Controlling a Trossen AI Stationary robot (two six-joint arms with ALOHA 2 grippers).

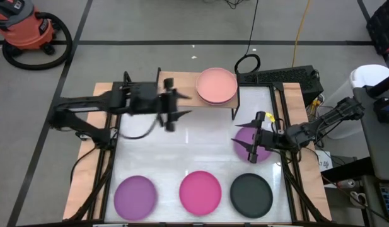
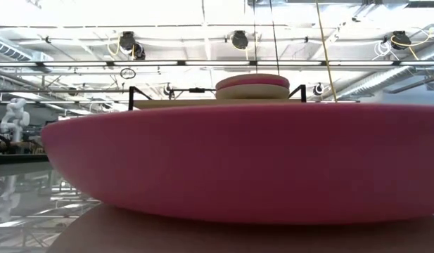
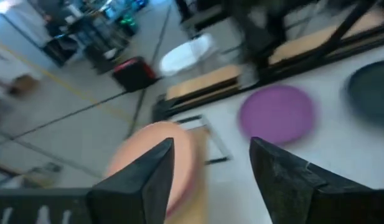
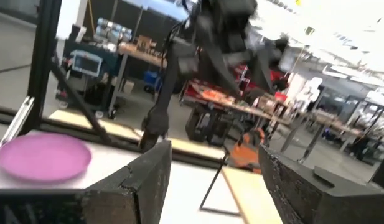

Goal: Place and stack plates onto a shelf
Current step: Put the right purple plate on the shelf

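From the high view, a salmon pink plate (image 1: 217, 86) tops the stack on the shelf (image 1: 181, 84); the left end effector (image 1: 171, 111) hovers beside it, fingers apart and empty, while the right end effector (image 1: 252, 140), also apart, hangs over a purple plate (image 1: 252, 144) on the surface (image 1: 194, 151). The low view shows the magenta plate (image 2: 238, 165) close up, its rim shallow and upturned. Both wrist views confirm spread fingers. The plates look light, stiff and matte; pinching the raised rim seems best.
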